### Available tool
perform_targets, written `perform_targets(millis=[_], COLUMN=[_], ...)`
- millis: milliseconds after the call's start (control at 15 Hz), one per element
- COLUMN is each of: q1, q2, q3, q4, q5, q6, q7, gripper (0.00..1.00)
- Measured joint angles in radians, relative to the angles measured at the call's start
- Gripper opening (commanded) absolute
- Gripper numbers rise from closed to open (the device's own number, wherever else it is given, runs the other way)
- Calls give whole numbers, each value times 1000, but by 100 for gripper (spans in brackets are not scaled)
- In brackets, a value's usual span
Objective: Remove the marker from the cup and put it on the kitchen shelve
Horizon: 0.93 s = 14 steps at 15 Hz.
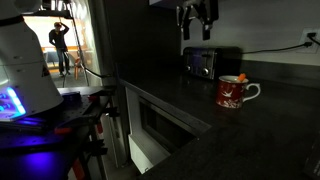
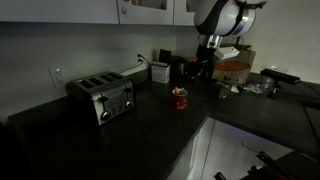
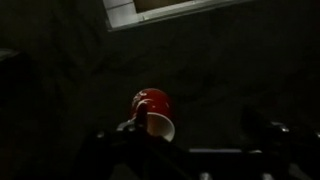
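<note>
- Cup (image 1: 234, 93) stands upright on the dark counter (image 1: 270, 130), handle out to one side, near the toaster (image 1: 205, 62) but not touching it.
- Marker (image 1: 241, 78) is in the cup. Only an orange tip shows above the rim, leaning slightly. Standing on end like that, the tip looks like the one part available to pinch.
- Gripper (image 1: 197, 22) hangs high over the counter, well above the toaster and off to the side of the cup. It touches nothing.
- Fingers are spread with nothing between them. In the wrist view they are dark shapes low in frame, one at the far side (image 3: 265, 135), and the gap is empty.
- My read is that the approach is under way. The arm is moving high up, likely to line up over the cup before coming down.
- Marker not yet lifted, so the whole task remains.
- An exterior view (image 2: 180, 99) gives the layout: the cup sits alone in open counter between the toaster (image 2: 104, 97) and clutter under the arm (image 2: 222, 15). The marker's tip can be made out there.
- The wrist view alone looks down into the cup (image 3: 152, 108), showing the white inside and red wall. It is too dark to pick out the marker.
- I cannot tell which surface is the shelf.
</note>
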<state>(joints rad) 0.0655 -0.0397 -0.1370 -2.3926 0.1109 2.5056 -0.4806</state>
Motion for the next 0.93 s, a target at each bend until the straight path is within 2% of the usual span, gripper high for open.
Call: perform_targets(millis=[200, 333, 533, 667, 933], q1=[-26, -40, -50, -83, -158], q2=[173, 233, 238, 240, 244], q3=[23, 34, 45, 70, 136], q4=[131, 188, 197, 191, 170], q5=[11, 11, 10, 32, 195], q6=[3, 2, 1, -16, 79], q7=[-3, -3, -2, -7, -142], gripper=[100, 100, 100, 100, 100])
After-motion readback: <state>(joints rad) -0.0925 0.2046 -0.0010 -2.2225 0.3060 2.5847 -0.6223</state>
